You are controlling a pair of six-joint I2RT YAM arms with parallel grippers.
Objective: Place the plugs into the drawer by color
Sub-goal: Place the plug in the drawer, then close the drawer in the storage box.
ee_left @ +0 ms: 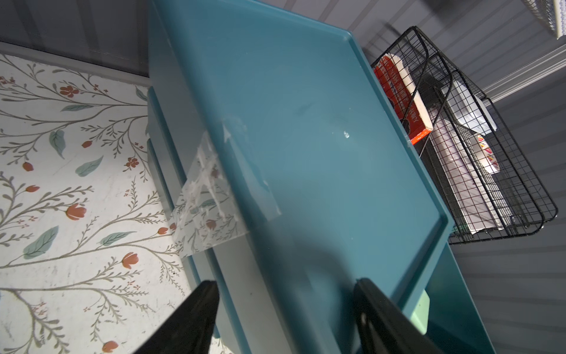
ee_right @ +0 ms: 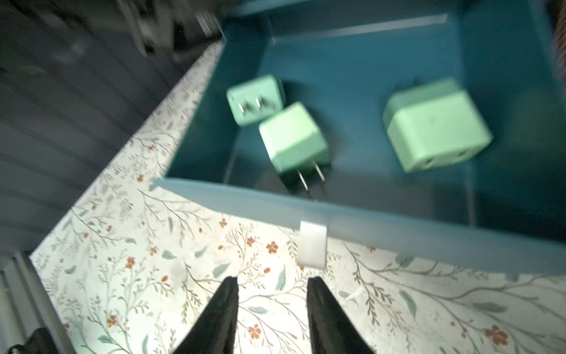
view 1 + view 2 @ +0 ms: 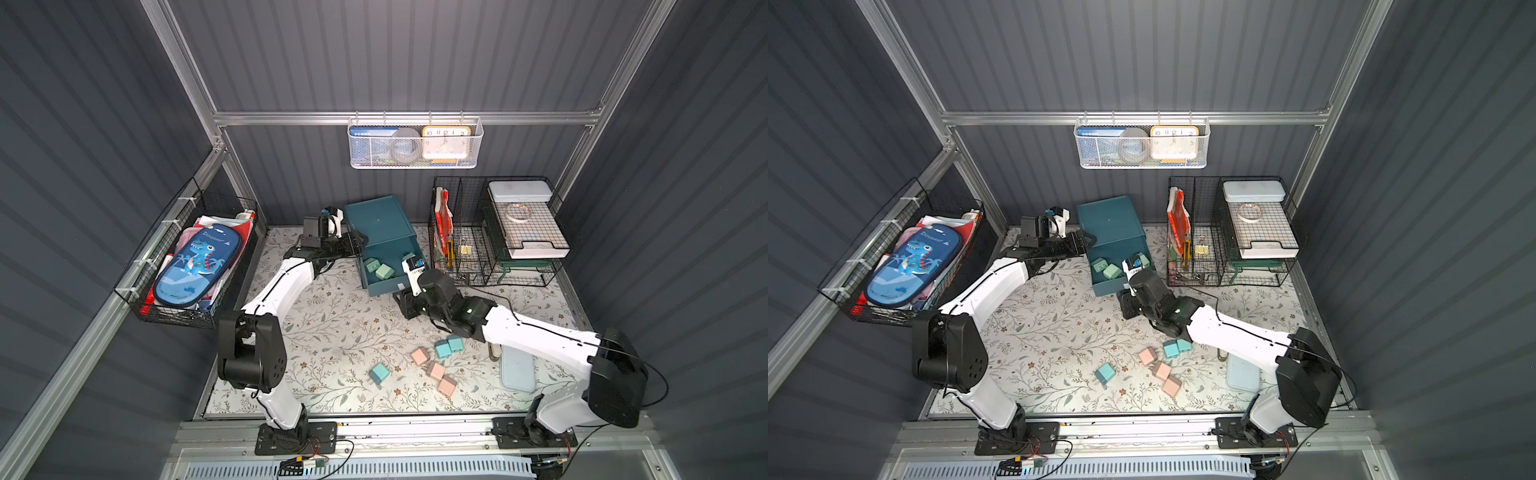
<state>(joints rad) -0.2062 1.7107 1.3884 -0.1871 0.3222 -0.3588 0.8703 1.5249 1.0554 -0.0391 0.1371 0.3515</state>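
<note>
Three mint plugs (image 2: 294, 138) in open teal drawer (image 2: 382, 226); right gripper (image 2: 274, 279) parted, empty, outside drawer front; left gripper (image 1: 286, 282) straddles drawer, grip unclear.

Three plugs (image 2: 292, 136) in the drawer (image 2: 398, 230)

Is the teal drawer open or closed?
Open. The dark teal plastic drawer sticks out from its cabinet, and three mint green cube plugs lie inside.

Dark grey ribbed walls (image 3: 374, 54) all round, aluminium frame rails (image 3: 291, 118). Floral-print mat (image 3: 340, 332) on tabletop, evenly lit. White mesh basket (image 3: 415, 165) hanging off back rail, black wire racks (image 3: 461, 179) back right.
</note>
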